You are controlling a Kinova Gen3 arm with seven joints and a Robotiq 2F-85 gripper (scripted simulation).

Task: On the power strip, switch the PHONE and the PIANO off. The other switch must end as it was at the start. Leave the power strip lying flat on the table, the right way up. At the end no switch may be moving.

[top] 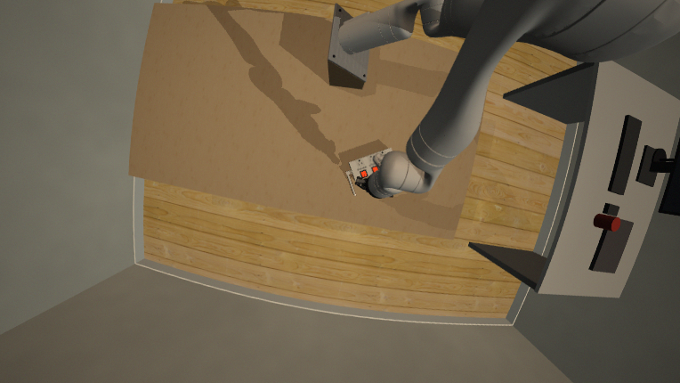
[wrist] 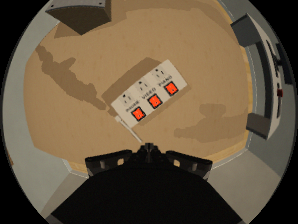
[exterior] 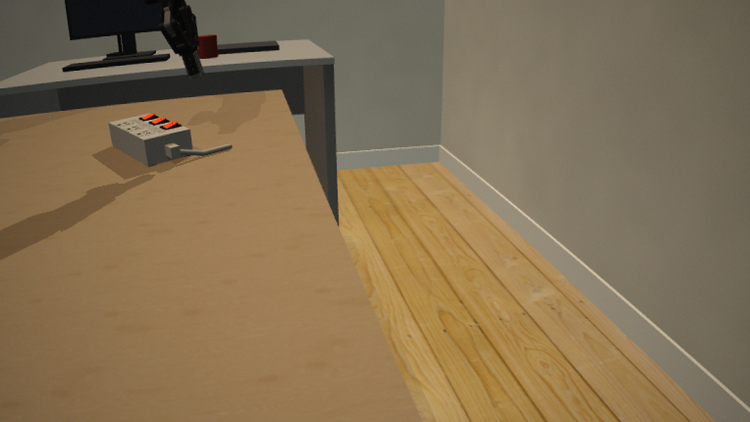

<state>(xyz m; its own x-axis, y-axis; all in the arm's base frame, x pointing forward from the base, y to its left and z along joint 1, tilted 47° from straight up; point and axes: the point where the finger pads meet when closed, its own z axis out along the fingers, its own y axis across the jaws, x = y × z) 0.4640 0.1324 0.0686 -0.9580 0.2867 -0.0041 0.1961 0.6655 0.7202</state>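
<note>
Grey boxy power strip (exterior: 148, 136), 3 glowing orange switches (exterior: 158, 121)

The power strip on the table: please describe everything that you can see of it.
The power strip is a light grey, plastic-looking rectangular box lying flat and the right way up on the brown table. Three orange-red rocker switches stand in one row along its top, with small labels reading PHONE, VIDEO and PIANO. A short grey cable stub leaves a square socket on one end and rests on the table. The shut gripper hangs above it without touching it.
</note>
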